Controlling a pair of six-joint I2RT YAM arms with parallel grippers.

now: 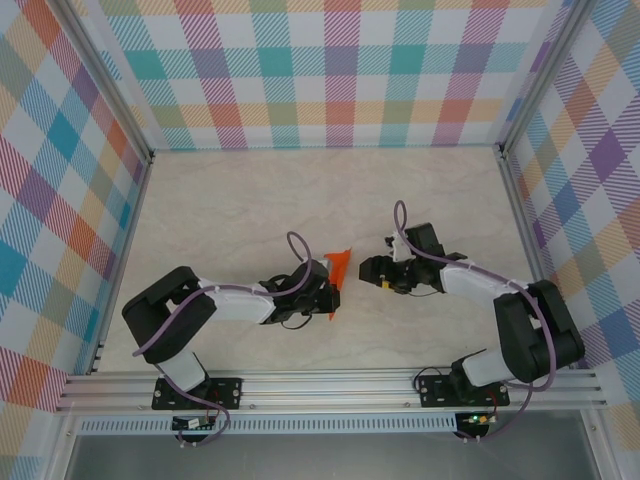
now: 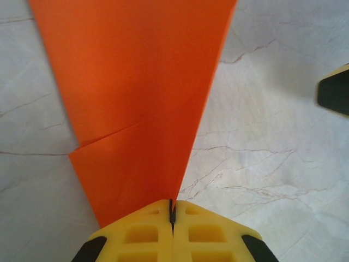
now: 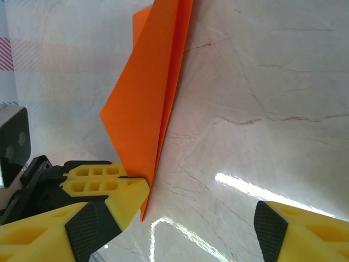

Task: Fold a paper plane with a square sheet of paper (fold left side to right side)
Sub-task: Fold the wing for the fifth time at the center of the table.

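Near the middle of the counter (image 1: 250, 200), the left fingers (image 2: 180, 218) are pinched fully together on the narrow end of the paper plane (image 2: 142, 82) (a creased orange dart), which widens out beyond them. Just right of it, the right fingers (image 1: 372, 270) stand wide apart, gripping nothing.

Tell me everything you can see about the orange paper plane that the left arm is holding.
The paper plane is thin, bright orange paper folded into a narrow layered wedge with sharp creases; one flap's edge crosses its face. The left gripper pinches it near its pointed end, jaws shut, holding it on edge over the marble-look table; whether it touches the table is unclear. The right gripper, jaws open, is near but apart.
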